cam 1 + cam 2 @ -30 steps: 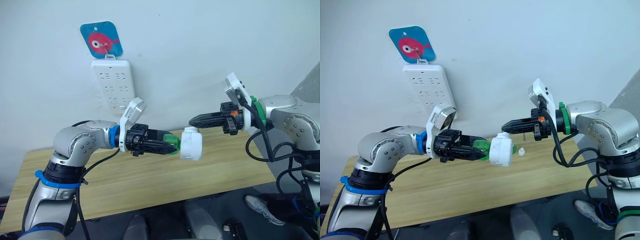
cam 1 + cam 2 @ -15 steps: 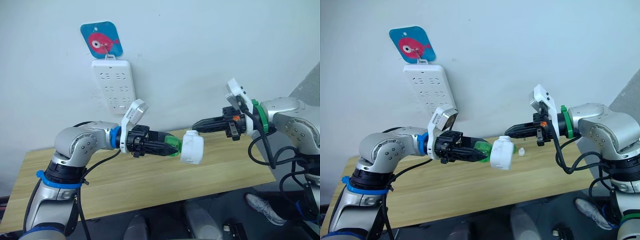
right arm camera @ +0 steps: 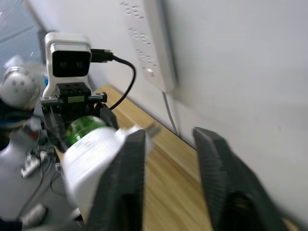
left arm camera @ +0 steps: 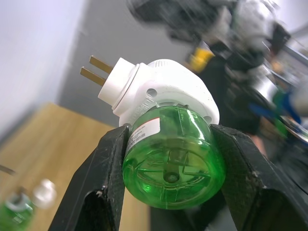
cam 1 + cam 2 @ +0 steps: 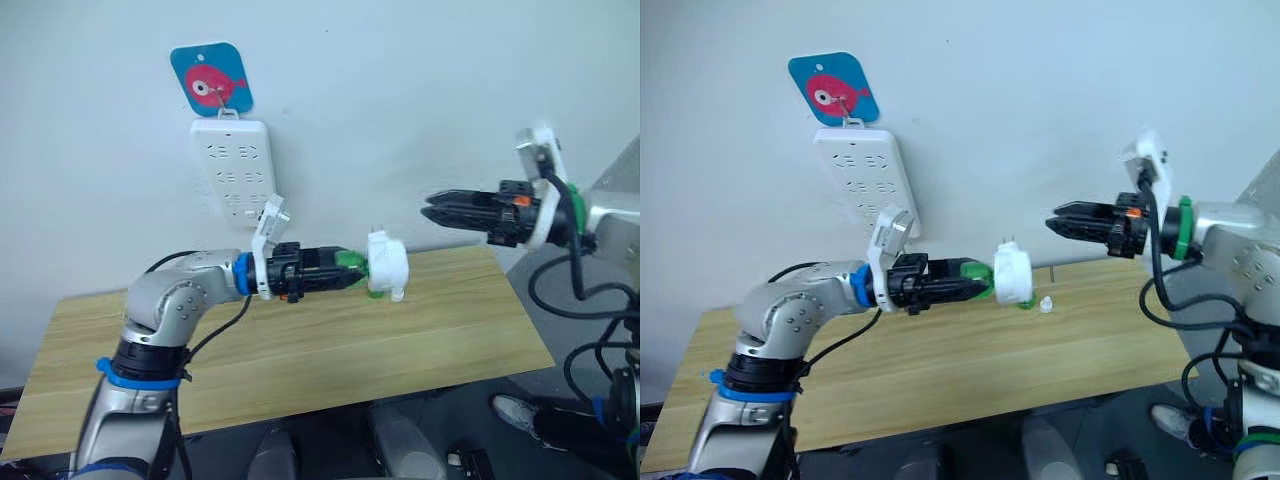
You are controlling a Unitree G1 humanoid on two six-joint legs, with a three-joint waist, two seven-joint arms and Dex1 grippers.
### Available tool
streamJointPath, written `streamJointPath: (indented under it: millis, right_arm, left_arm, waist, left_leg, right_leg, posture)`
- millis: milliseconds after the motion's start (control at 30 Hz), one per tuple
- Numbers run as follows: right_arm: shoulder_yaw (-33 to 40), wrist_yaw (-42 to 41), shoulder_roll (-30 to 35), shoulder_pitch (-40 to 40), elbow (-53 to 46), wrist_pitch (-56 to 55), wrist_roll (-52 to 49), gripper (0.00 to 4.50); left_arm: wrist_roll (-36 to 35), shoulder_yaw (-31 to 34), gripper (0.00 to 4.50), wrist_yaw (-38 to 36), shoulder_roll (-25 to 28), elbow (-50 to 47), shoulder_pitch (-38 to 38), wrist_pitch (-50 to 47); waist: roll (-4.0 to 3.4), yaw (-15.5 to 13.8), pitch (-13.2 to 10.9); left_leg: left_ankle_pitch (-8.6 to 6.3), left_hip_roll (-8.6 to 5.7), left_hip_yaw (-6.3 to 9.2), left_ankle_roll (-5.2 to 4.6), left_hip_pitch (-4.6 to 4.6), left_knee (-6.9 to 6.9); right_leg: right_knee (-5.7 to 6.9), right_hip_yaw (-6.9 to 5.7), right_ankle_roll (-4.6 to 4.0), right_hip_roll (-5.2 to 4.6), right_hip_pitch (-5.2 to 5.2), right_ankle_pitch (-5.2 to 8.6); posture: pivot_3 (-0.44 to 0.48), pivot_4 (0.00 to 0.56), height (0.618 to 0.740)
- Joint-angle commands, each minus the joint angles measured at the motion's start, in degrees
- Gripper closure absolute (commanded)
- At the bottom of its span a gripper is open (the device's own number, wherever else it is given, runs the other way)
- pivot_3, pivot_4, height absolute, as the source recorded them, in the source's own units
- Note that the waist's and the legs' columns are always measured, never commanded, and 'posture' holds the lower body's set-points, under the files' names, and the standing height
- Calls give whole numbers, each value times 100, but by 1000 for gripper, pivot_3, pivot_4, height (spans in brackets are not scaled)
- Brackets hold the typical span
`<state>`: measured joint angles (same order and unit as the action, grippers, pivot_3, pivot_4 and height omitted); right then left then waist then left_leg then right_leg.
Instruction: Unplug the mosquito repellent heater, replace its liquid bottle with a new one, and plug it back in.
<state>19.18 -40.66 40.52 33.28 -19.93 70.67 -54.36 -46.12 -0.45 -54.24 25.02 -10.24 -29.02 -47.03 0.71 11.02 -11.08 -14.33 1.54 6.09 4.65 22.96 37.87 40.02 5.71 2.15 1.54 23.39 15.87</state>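
Note:
The mosquito repellent heater [image 5: 386, 266] is a small white rounded unit whose two metal prongs [image 4: 98, 69] point up toward the wall. A green liquid bottle [image 4: 174, 159] is fitted into its base. My left gripper [image 5: 338, 281] is shut on that bottle and holds both in the air above the wooden table [image 5: 300, 360]. The fingers [image 4: 108, 168] press the bottle from both sides. My right gripper [image 5: 428, 210] hangs open to the right of the heater, a little higher, clear of it. In the right wrist view the open right gripper [image 3: 168, 139] faces the heater [image 3: 96, 154].
A long white power strip [image 5: 238, 170] hangs on the wall under a blue fish tag [image 5: 210, 80], up and left of the heater. On the table below the heater lie a small white cap [image 5: 1046, 304] and another green bottle [image 4: 12, 211].
My right gripper drew back to the right and upward from the heater and now stands open. My left arm reached further out and turned the heater so its prongs point up.

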Motion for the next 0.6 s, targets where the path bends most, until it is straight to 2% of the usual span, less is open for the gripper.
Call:
streamJointPath:
  millis: [33, 133, 167, 300, 433, 600]
  right_arm:
    - [945, 1223, -435, -675, -867, 546, -1160, 1284]
    - [1242, 2823, -982, -1565, -1280, 216, -2576, 157]
    - [1196, 3354, -1068, -1798, -1366, -21, -3032, 10]
    - [594, 5070, -1335, -2388, -1692, -1073, -4262, 0]
    - [-188, 6301, -1721, -2251, -1729, -2140, -4864, 0]
    - [-752, 6963, -1915, -2120, -1752, -2915, -5140, 0]
  left_arm:
    - [145, 208, 2204, 512, -321, -374, 49, 508]
    - [261, 251, 2204, 861, -570, -458, 104, 753]
    - [271, 246, 2204, 919, -614, -485, 123, 795]
    - [295, 204, 2204, 1038, -703, -541, 195, 913]
    - [257, 210, 2204, 1100, -768, -511, 185, 925]
    - [256, 251, 2204, 1207, -834, -475, 154, 964]
  waist:
    - [-3, 3, 7]
    - [-7, 14, 36]
    - [-8, 17, 38]
    - [-15, 48, 60]
    - [-23, 87, 75]
    - [-27, 105, 80]
  left_leg:
    - [0, 0, 0, 0, 0, -1]
    - [0, 1, -2, 0, -2, -3]
    - [0, 2, -2, -1, -2, -4]
    - [0, 0, -15, -1, -6, -2]
    - [0, 9, -17, -1, -9, -3]
    - [0, 8, -9, -1, -4, -5]
  right_leg:
    - [1, 1, 0, 0, 0, 0]
    - [1, 3, 1, 4, -1, 0]
    - [1, 5, 1, 5, -1, 0]
    - [1, 20, 23, 7, -2, 14]
    - [0, 23, 29, 18, -3, 17]
    - [-6, 18, 32, 19, -3, 19]
  posture:
    - [-243, 112, 736]
    - [-249, 113, 736]
    - [-249, 113, 736]
    - [-257, 113, 736]
    - [-260, 111, 736]
    - [-252, 108, 736]
